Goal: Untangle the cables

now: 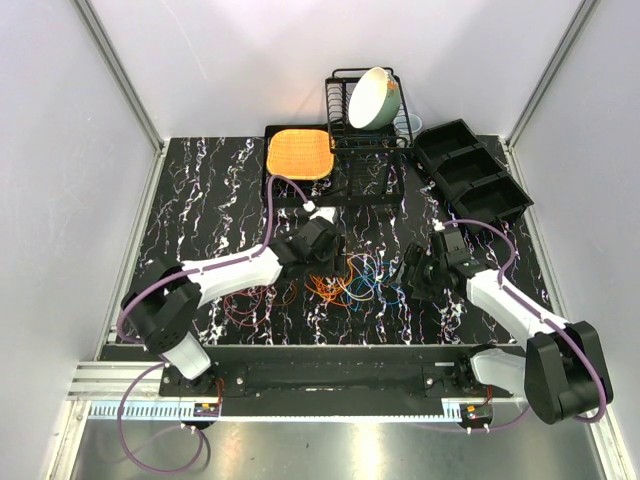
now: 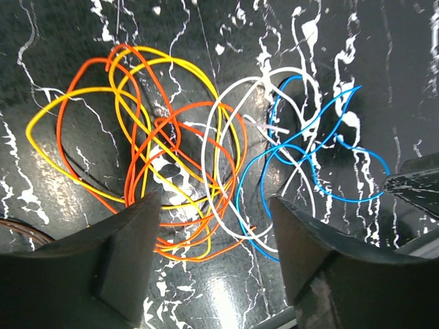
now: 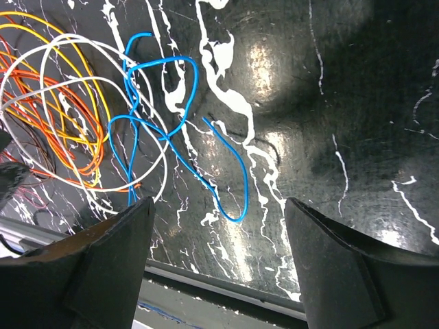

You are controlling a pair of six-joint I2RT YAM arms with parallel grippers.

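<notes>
My left claw (image 1: 328,258) and right claw (image 1: 418,275) are hovering wide open and empty on either side of the cables (image 1: 352,278). The cables are lying in a flat heap a little in from the 6 o'clock edge of the tabletop (image 1: 220,200).

In the overhead view the heap is stretching from 9 to 3 o'clock. Orange loops (image 2: 188,252) and yellow loops (image 2: 31,127) are crowding the 9 o'clock end. A white loop (image 2: 214,127) is crossing the middle, and the blue cable (image 3: 194,82) is spilling out at 3 o'clock. A few maroon strands (image 1: 245,300) are sitting apart, at 8 o'clock of the heap.

I am judging these wires to be feather-light, springy and slick. They are hugging the surface, so a pinch is likely to slip and any pull is likely to drag the whole knot along.

The best hold, I am reckoning, is the blue cable's free tail (image 3: 245,178). In the right wrist view it is running from 11 toward 5 o'clock, clear of every crossing.
</notes>
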